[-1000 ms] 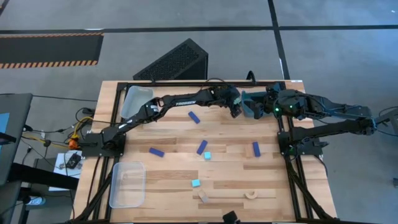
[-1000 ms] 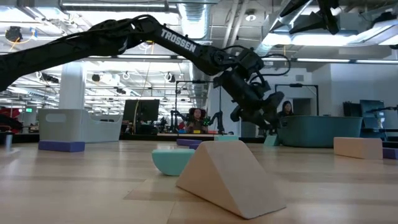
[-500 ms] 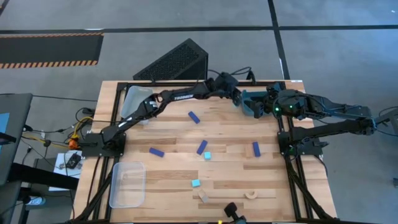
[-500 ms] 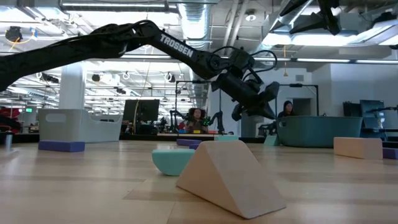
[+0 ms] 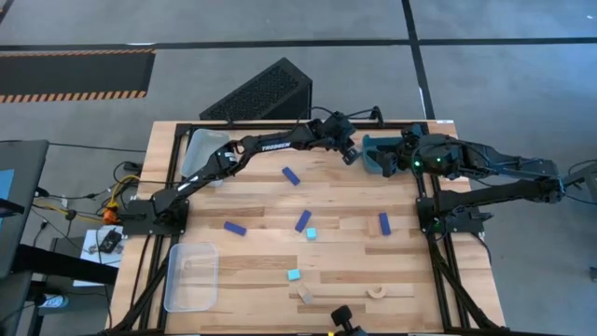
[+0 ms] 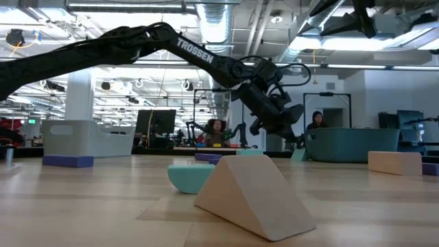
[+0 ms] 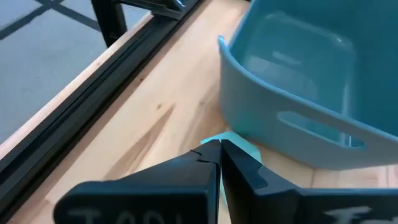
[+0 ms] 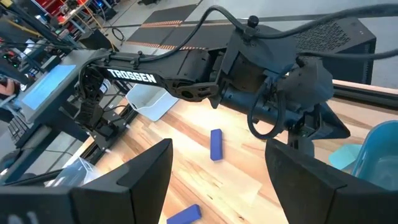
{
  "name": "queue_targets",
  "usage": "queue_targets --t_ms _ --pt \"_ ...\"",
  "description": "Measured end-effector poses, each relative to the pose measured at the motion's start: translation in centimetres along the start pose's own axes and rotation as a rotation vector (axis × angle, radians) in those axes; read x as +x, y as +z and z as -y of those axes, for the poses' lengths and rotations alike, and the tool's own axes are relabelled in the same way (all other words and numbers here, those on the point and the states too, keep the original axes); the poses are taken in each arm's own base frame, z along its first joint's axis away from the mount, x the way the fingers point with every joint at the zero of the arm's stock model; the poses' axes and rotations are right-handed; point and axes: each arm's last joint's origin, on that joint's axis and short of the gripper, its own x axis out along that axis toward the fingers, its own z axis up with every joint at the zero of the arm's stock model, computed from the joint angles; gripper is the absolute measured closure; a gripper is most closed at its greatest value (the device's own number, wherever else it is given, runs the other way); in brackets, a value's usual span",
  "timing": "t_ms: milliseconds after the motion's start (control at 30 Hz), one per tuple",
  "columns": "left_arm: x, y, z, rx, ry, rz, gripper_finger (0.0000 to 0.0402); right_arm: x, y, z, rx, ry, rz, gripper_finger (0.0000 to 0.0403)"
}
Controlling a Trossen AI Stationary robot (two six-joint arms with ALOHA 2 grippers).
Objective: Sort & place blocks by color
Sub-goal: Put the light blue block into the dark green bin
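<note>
My left gripper point(image 7: 219, 149) is shut and hangs a little above the table at the far edge, just left of the teal bin point(image 5: 376, 147). A light cyan cube point(image 7: 244, 147) lies on the table below its fingertips, against the bin's wall point(image 7: 286, 93); the fingers are apart from it. My right gripper point(image 8: 230, 183) stands open at the far right, by the same bin, and holds nothing. Dark blue bars point(image 5: 291, 175), point(image 5: 234, 227), point(image 5: 303, 221), point(image 5: 383, 223), cyan cubes point(image 5: 312, 233), point(image 5: 294, 275) and tan pieces point(image 5: 305, 296), point(image 5: 377, 291) lie loose on the table.
A clear bin point(image 5: 203, 154) stands at the far left and another point(image 5: 191, 275) at the near left. The black frame rail point(image 7: 74, 118) runs along the table's far edge right behind my left gripper. Bare wood lies between the scattered blocks.
My left gripper has moved a little toward the table's far edge, beside the teal bin, rising and then dipping again, and its fingers have come together. The blocks on the table have stayed where they were.
</note>
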Motion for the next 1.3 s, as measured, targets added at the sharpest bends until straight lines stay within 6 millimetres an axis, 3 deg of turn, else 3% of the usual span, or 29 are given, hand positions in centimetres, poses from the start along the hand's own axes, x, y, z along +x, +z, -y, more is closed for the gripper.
queue_targets --t_ms 167,300,467,600,667,733,900,967,1067,1233,1300 --pt "0.0 0.0 0.7 0.053 -0.027 0.005 0.0401 0.0 -0.1 0.2 -0.017 -0.026 -0.002 0.0122" --pt "-0.3 -0.2 0.7 -0.046 -0.061 -0.047 0.0401 1.0 -0.6 1.5 -0.058 -0.182 -0.071 0.0122" --pt "-3.1 2.2 -0.7 -0.07 0.001 -0.029 0.0401 3.4 -0.3 2.7 -0.063 -0.281 -0.143 0.0128" --pt "-8.9 6.5 -2.3 -0.031 0.071 0.043 0.0401 6.2 0.4 4.4 -0.074 -0.364 -0.211 0.0167" --pt "-12.8 8.8 -3.4 -0.043 0.097 0.089 0.0401 7.8 0.9 5.6 -0.075 -0.4 -0.243 0.0201" --pt "-15.2 10.0 -4.7 -0.053 0.124 0.115 0.0401 9.3 1.3 6.9 -0.078 -0.423 -0.28 0.0241" --pt "-16.3 9.6 -6.9 -0.015 0.165 0.045 0.0401 13.8 1.9 9.8 -0.107 -0.391 -0.38 0.0359" --pt "-18.1 10.4 -6.8 0.005 0.149 0.066 0.0401 15.6 2.2 10.4 -0.142 -0.393 -0.426 0.0389" --pt "-20.6 11.7 -6.5 0.021 0.132 0.122 0.0401 18.4 2.5 11.2 -0.195 -0.431 -0.531 0.0385" --pt "-19.2 10.4 -6.7 0.022 0.094 0.034 0.0401 22.5 3.3 11.9 -0.335 -0.508 -0.695 0.0396" --pt "-19.6 10.7 -6.6 0.028 0.09 0.056 0.0401 23.9 3.3 12.4 -0.387 -0.538 -0.758 0.0397"
